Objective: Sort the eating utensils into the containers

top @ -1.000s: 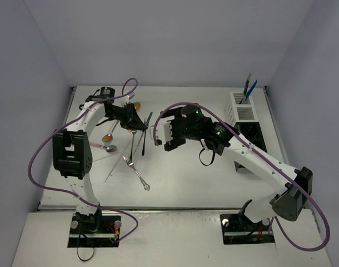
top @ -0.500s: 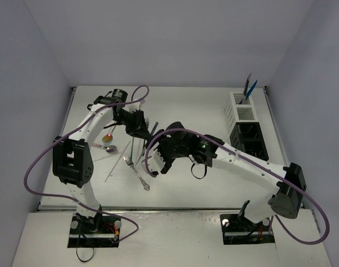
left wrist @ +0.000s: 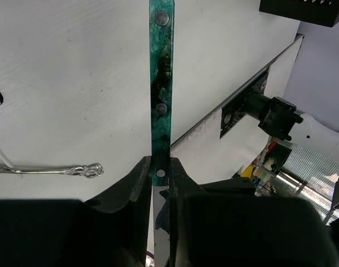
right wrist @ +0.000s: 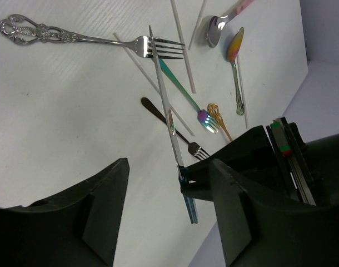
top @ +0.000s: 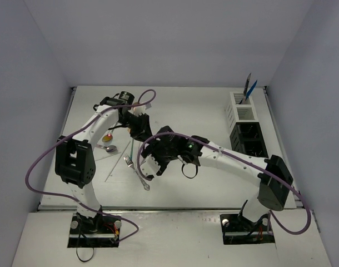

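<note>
Readable text, labels, brands, numbers, signs: none legible in any view

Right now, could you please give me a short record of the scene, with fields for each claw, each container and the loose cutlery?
left claw: shut on teal-handled utensil
right claw: open, holding nothing, near silver fork
white container: blue knife standing inside
black container: contents cannot be told
loose cutlery: silver fork, dark fork, gold spoon, silver spoon, pale sticks
</note>
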Controlling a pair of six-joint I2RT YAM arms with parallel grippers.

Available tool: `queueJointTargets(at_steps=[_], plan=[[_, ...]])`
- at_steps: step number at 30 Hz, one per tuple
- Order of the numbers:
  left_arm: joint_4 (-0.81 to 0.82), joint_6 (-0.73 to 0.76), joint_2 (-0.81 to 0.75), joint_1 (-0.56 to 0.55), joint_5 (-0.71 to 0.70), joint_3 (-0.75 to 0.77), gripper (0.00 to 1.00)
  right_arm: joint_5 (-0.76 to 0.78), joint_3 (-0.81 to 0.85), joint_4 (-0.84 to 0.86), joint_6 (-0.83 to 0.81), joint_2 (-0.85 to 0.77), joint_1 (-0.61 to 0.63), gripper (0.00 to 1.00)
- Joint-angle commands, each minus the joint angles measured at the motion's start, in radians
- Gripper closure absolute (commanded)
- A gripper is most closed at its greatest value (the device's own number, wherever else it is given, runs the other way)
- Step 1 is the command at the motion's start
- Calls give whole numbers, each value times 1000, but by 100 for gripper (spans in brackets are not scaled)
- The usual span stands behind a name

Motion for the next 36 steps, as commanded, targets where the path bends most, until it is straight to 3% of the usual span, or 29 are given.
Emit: queueJointTargets(at_steps=[1,5,9,11,13,15,19,21,24,26,30,36], plan=[[-10,-9,-25,-2,20,19,100,-11,53,46,-16,27,10,51],[-9,-8,-35,-9,26,8,100,7,60,47,-20,49,10,65],[-10,2,-46,-14,30,-4,100,31,78,49,-2,76,7,94],[-10,10,-51,-15,32,-10,100,33,85,49,6,81,6,100],[-11,19,-54,-16,36,-15,99,35,88,50,12,82,5,100],[-11,31,-59,-16,33,-21,72,40,92,50,18,77,8,100],[-13,49,-69,-7,-3,-14,31,45,87,49,24,53,8,100],[-14,55,-72,16,-19,0,19,46,81,49,33,32,8,100],[-14,51,-73,74,-29,55,16,52,73,49,72,-9,8,100],[-14,42,-76,158,-45,98,7,64,84,49,125,-31,4,100],[-5,32,-94,297,-115,193,6,57,139,52,400,-70,-59,100],[81,18,-165,408,-224,148,6,-2,274,95,814,-73,-368,100]])
